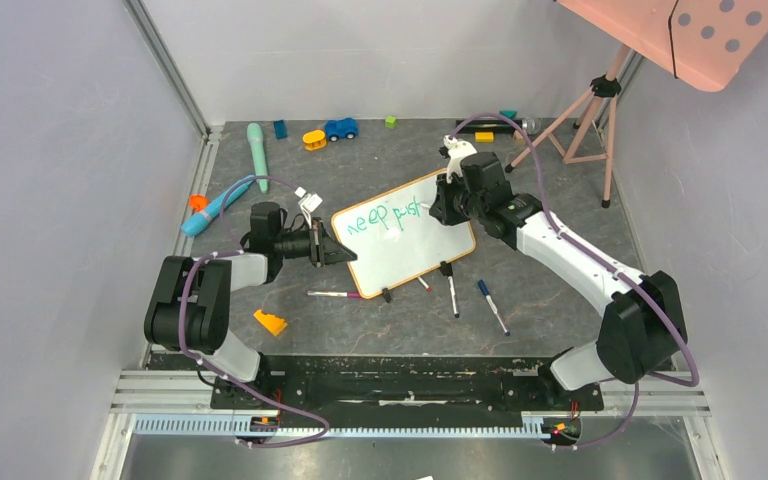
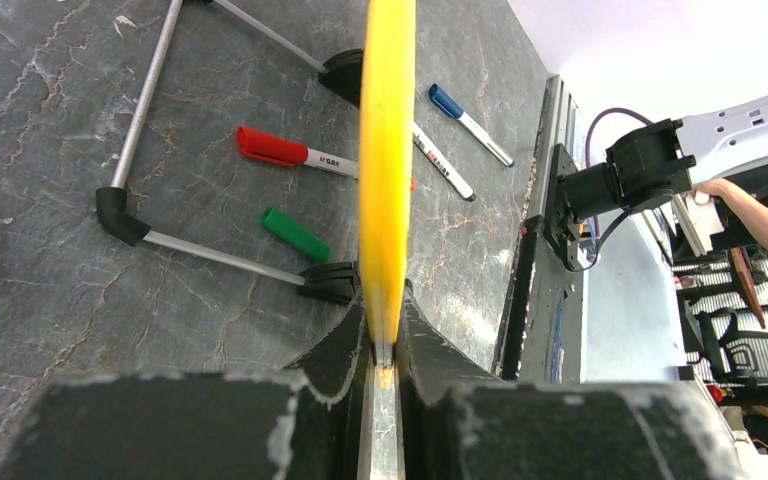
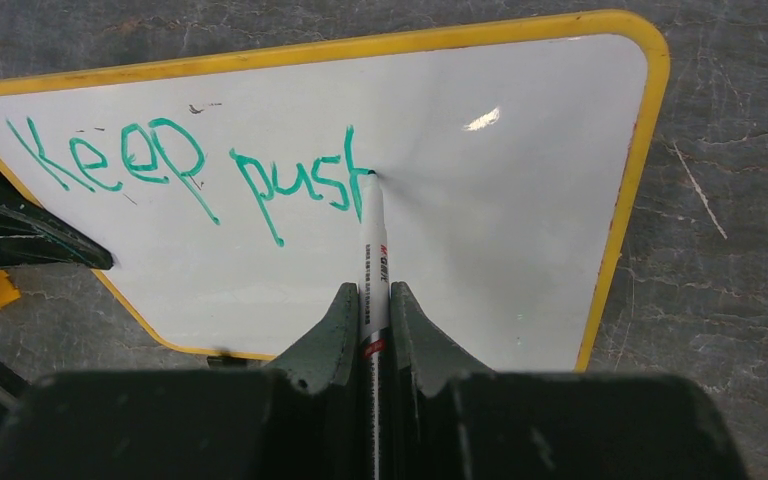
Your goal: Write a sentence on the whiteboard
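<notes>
The whiteboard (image 1: 415, 255), white with an orange-yellow frame, stands tilted in the middle of the table. My left gripper (image 1: 332, 250) is shut on its left edge. In the left wrist view that edge is a yellow strip (image 2: 387, 150) running up from between my jaws (image 2: 385, 312). My right gripper (image 1: 445, 200) is shut on a white marker (image 3: 372, 245), whose tip touches the board (image 3: 500, 260). The sentence (image 3: 190, 170) reads "Keep pus" in green, with a further upright stroke where the tip rests.
Loose markers lie in front of the board: a red-capped one (image 1: 334, 294), a black one (image 1: 452, 296) and a blue one (image 1: 492, 305). A green cap (image 2: 295, 233) lies behind the board. An orange wedge (image 1: 270, 322), toys (image 1: 340, 128) and a tripod (image 1: 585, 110) stand around.
</notes>
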You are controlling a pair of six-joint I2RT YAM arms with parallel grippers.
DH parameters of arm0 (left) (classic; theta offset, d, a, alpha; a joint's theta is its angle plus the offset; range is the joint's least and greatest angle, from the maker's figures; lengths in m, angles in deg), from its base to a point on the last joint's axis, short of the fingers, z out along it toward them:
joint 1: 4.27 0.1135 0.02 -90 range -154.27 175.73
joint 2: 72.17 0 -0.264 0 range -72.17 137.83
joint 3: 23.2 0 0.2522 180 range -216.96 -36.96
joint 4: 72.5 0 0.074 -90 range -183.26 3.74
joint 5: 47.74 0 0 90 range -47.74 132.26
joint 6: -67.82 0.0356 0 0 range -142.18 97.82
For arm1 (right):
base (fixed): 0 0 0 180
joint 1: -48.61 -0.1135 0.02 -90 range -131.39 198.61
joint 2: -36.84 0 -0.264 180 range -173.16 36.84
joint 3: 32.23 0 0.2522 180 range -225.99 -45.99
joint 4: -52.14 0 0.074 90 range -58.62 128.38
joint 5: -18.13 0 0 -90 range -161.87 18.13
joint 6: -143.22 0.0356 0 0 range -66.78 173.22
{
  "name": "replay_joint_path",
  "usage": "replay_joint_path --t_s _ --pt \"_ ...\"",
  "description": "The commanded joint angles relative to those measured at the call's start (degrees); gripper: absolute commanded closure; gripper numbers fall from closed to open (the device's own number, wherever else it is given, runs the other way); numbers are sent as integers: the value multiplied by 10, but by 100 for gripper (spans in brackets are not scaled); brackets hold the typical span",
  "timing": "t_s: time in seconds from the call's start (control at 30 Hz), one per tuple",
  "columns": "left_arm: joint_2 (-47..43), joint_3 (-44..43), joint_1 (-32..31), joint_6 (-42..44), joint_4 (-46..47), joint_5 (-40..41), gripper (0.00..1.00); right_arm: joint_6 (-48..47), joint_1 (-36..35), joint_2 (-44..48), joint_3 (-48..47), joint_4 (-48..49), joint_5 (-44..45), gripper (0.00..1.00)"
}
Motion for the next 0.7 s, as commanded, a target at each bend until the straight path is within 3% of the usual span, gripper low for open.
replay_joint_path --t_s 0.0,0.67 --pt "-14 -7 -5 14 -16 -12 98 -9 6 3 -8 5 20 100" --pt "-12 -8 -5 14 -17 -12 98 3 6 32 34 14 2 100"
